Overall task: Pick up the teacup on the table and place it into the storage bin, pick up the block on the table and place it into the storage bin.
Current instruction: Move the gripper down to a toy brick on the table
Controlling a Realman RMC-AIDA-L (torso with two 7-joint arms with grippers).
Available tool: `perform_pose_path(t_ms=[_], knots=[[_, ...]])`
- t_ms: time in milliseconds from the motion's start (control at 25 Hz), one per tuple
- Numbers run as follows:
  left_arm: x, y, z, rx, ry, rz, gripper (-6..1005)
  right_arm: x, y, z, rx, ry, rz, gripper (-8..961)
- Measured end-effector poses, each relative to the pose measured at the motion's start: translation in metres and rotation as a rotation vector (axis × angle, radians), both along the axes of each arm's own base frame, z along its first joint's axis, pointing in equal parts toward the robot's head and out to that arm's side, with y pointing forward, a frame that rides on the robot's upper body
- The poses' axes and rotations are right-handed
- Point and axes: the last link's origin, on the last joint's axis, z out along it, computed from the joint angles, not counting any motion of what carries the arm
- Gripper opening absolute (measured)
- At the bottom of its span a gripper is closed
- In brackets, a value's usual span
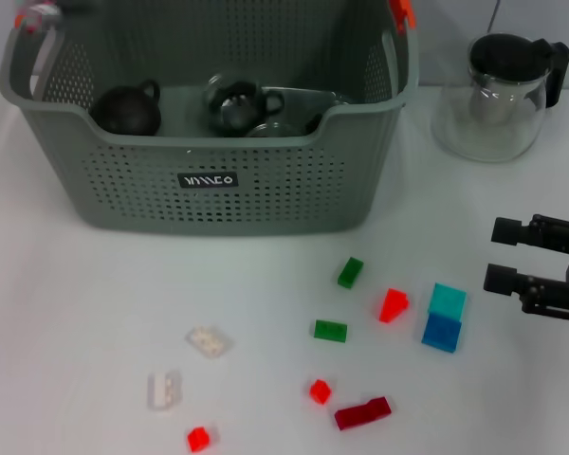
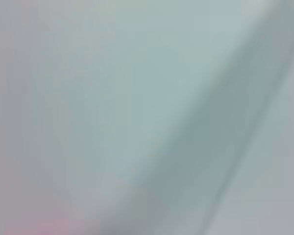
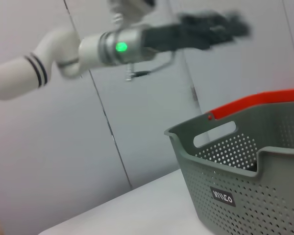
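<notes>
Holding dark teacups (image 1: pixel 128 109): storage bin (image 1: pixel 209 180)

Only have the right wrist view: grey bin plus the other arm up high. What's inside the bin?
Observer: The head view shows two dark, round teaware pieces in the grey-green perforated plastic storage bin.
Operator: Any blocks on the table?
Observer: Several small ones lie in front of the bin, including a light blue block touching a darker blue block, and a red wedge-shaped block.
Operator: I see the left gripper above the bin. Where's the right?
Observer: The right gripper is well above the table's right side, beside the blue blocks, open and empty.
</notes>
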Motion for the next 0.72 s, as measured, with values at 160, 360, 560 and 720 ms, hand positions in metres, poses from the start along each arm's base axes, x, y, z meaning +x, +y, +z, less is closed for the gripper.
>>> perform_pose_path(t_ms=[160,360,560,720], knots=[[-0.024,-0.042,0.037,0.014,-0.276,-0.188,446,0.000,-0.001,0.001,-0.001,0.005,0.002,746],[-0.063,-0.087,0.044,-0.013,-0.123,-0.253,459,0.000,-0.001,0.002,-0.001,0.006,-0.001,746],[-0.095,-0.118,0.017,-0.077,0.126,-0.310,458,-0.001,0.001,0.002,-0.008,0.005,0.003,746],[-0.124,-0.135,-0.027,-0.217,0.347,-0.325,458,-0.002,0.001,0.002,-0.010,0.004,0.005,746]])
